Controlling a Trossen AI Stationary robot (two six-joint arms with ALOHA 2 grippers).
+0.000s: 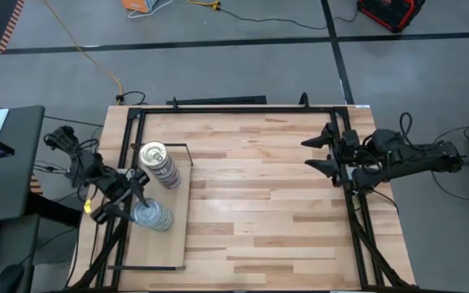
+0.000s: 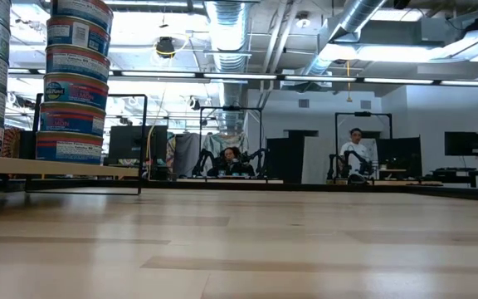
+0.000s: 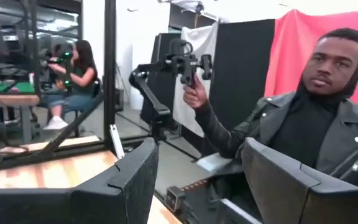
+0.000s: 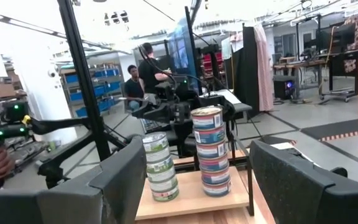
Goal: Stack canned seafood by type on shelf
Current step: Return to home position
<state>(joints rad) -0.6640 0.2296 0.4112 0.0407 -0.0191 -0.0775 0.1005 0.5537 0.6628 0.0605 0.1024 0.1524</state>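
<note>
- Left gripper (image 1: 131, 198): at 9 o'clock of the surface (image 1: 267, 212), over the shelf's outer edge and just beside the silver-topped stack, on its 10 o'clock side. The fingers are spread apart with nothing between them. Contact with the stack cannot be told.
- Silver-topped stack (image 1: 153, 216): green-and-white tins piled upright on the shelf (image 1: 177, 236), near its middle.
- Gold-topped stack (image 1: 159, 161): blue-and-red tins, the taller pile, at 12 o'clock of the silver-topped stack. The two stand near each other but apart.
- Sorting, as judged: both types are piled and no loose tin is in view, so only the arms' retreat appears left.
- Handling, as judged: the tins are rigid, smooth-walled and dense for their size, so they are likely to slip under a light pinch. The best hold is across the round side wall, with fingers on opposite sides, lifting the top tin only. Tall piles tip easily, so the left arm should draw away clear of them.
- Right gripper (image 1: 314, 155): at 3 o'clock of the surface, well apart from the shelf, fingers wide apart and empty, pointing toward the stacks.
</note>
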